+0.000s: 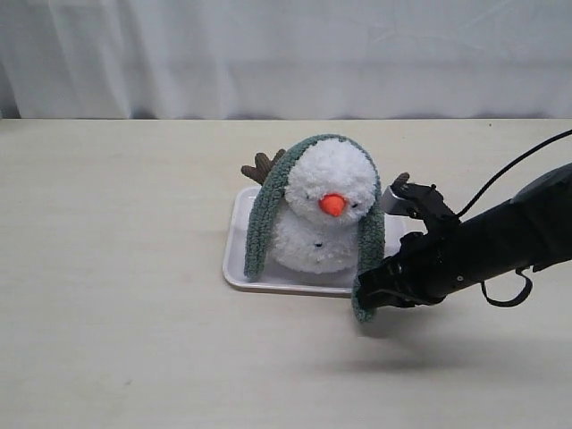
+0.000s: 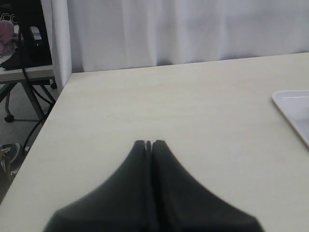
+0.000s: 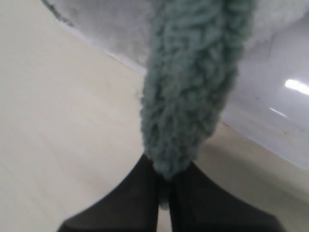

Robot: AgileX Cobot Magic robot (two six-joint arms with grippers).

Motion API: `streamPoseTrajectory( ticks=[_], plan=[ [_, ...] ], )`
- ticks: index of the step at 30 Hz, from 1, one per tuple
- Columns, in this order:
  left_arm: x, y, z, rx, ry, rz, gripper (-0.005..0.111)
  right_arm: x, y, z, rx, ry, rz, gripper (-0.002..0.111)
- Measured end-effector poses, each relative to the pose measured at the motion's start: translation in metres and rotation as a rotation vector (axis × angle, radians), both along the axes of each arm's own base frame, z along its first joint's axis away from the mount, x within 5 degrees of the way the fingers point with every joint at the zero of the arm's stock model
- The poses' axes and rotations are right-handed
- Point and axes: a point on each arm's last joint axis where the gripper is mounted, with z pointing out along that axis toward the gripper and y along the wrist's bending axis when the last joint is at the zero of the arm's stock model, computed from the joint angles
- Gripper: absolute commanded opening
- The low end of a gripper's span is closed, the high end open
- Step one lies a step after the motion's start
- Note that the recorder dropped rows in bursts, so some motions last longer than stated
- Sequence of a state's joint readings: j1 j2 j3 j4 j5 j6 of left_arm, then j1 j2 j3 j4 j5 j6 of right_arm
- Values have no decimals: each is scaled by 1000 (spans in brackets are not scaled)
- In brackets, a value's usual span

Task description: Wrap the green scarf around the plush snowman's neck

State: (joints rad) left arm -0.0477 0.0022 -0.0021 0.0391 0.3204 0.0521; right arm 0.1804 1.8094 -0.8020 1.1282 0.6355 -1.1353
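The plush snowman (image 1: 327, 210) stands upright on a white tray (image 1: 239, 234), orange nose facing front. The green scarf (image 1: 264, 219) lies draped over the top of its head, one end hanging down each side. My right gripper (image 1: 368, 299) is at the tray's front right corner, shut on the scarf's right end. The right wrist view shows the fuzzy green scarf (image 3: 190, 92) pinched between my right gripper's (image 3: 165, 179) black fingers. The snowman's neck is hidden by the scarf and fluff. My left gripper (image 2: 148, 143) is shut and empty above bare table, off the exterior view.
A brown twig arm (image 1: 260, 166) sticks out behind the snowman's left side. The tray's corner (image 2: 292, 108) shows at the edge of the left wrist view. A white curtain (image 1: 286, 54) runs along the table's back edge. Table legs and cables (image 2: 24, 72) stand beyond the table's far left.
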Motion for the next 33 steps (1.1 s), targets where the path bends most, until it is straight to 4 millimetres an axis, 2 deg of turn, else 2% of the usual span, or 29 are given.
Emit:
streamPoseTrajectory(
  ticks=[3, 7, 10, 14, 18, 21, 24, 26, 30, 33],
  plan=[
    [0, 0, 0, 0, 0, 0, 0, 1, 1, 1, 7, -11, 3, 23],
    [0, 0, 0, 0, 0, 0, 0, 1, 1, 1, 8, -11, 2, 50],
    [0, 0, 0, 0, 0, 0, 0, 1, 1, 1, 11, -3, -11, 59],
    [0, 0, 0, 0, 0, 0, 0, -2, -1, 13, 1, -12, -13, 59],
    [0, 0, 0, 0, 0, 0, 0, -4, -3, 36, -27, -45, -2, 59],
    [0, 0, 0, 0, 0, 0, 0, -7, -8, 56, -76, -75, -8, 59],
    [0, 0, 0, 0, 0, 0, 0, -14, -18, 95, -165, -116, -43, 59],
    [0, 0, 0, 0, 0, 0, 0, -23, -20, 109, -175, -87, -35, 59],
    [0, 0, 0, 1, 0, 0, 0, -43, -14, 120, -103, 28, 33, 59],
    [0, 0, 0, 1, 0, 0, 0, -53, 1, 132, 23, 10, 138, 59]
  ],
)
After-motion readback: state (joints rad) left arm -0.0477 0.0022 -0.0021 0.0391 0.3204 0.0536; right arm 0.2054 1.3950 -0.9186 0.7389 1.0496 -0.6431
